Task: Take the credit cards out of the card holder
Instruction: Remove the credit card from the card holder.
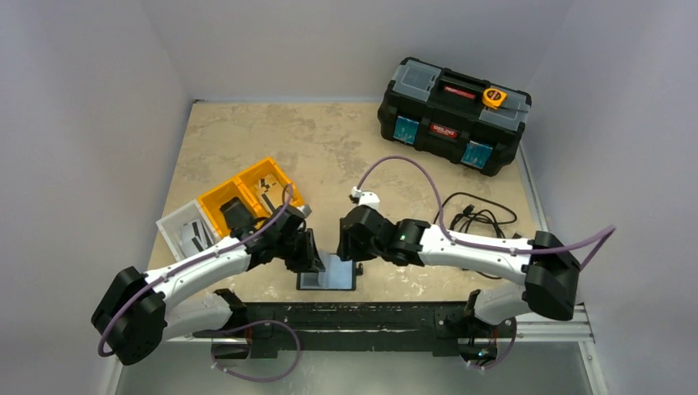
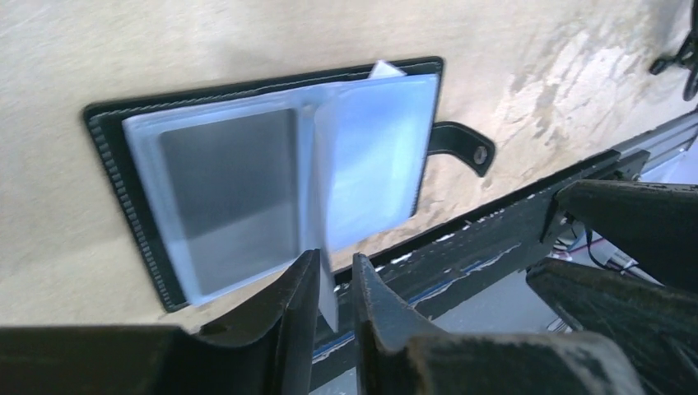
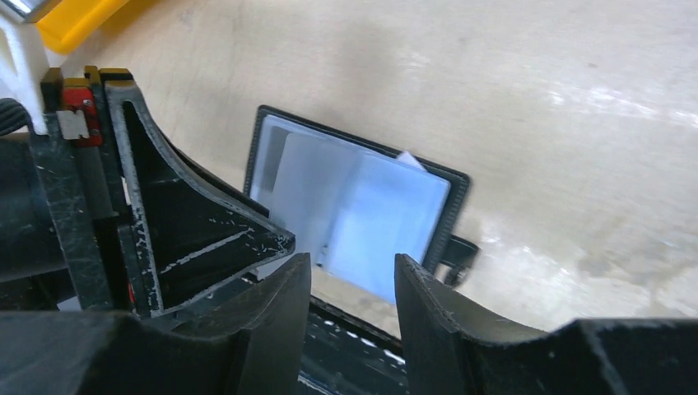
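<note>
The card holder [image 1: 328,276] lies open on the table by its near edge, black rim [image 2: 107,123] up, with glossy clear pockets inside. A grey credit card [image 2: 226,185] shows through the left pocket. One clear pocket leaf [image 2: 374,156] stands lifted. Its lower edge sits in the narrow gap of my left gripper [image 2: 336,276] and rests against one finger only. That gripper [image 1: 313,255] hangs over the holder's left end. My right gripper [image 3: 352,276] hovers open above the holder [image 3: 444,222] with nothing between its fingers. It [image 1: 347,245] faces the left one.
Orange bins [image 1: 247,193] and a white bin [image 1: 188,230] stand behind the left arm. A black toolbox [image 1: 453,115] sits at the back right. A black cable [image 1: 477,218] lies coiled right of centre. The black base rail [image 1: 370,313] runs just below the holder.
</note>
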Robot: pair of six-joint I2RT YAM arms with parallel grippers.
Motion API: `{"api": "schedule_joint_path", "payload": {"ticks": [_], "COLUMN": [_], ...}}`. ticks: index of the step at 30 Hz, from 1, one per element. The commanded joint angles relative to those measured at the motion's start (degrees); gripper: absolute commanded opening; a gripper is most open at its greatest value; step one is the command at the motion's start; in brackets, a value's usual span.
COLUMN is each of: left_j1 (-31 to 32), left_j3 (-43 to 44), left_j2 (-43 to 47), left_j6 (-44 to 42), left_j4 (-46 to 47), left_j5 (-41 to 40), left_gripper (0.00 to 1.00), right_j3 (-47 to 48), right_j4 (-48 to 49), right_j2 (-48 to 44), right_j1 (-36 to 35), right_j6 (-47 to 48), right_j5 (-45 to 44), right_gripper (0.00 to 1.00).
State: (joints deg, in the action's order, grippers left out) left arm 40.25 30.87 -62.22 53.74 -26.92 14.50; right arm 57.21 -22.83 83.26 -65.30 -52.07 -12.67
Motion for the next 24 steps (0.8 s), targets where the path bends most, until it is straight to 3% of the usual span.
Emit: {"api": "schedule_joint_path", "payload": {"ticks": [1, 7, 14, 19, 24], "left_j1": [2.5, 6.3, 6.8, 6.8, 5.1], "left_j3": [5.1, 10.3, 11.7, 13.5, 15.5], "left_j2": [-4.5, -14.4, -22.0, -19.4, -12.3], "left_j6": [1.6, 2.3, 2.9, 1.3, -0.9], "left_j4": [5.3, 8.6, 11.9, 8.3, -1.4], "left_j5": [1.0, 1.3, 2.0, 0.5, -5.9], "left_gripper": [0.23, 0.39, 0.43, 0.45, 0.49], "right_j3": [-4.6, -8.0, -9.9, -9.5, -7.2], "right_j4": [-2.4, -4.0, -3.8, -2.8, 1.4], "right_j2": [-6.6, -11.2, -12.8, -12.0, -8.2], "right_j1": [1.5, 1.9, 2.0, 2.1, 1.4], "right_j6": [-2.1, -3.8, -4.7, -4.6, -2.8], "right_j5": [-3.5, -4.7, -3.8, -2.6, -0.4], "right_gripper": [0.42, 0.42, 0.41, 0.41, 0.40]}}
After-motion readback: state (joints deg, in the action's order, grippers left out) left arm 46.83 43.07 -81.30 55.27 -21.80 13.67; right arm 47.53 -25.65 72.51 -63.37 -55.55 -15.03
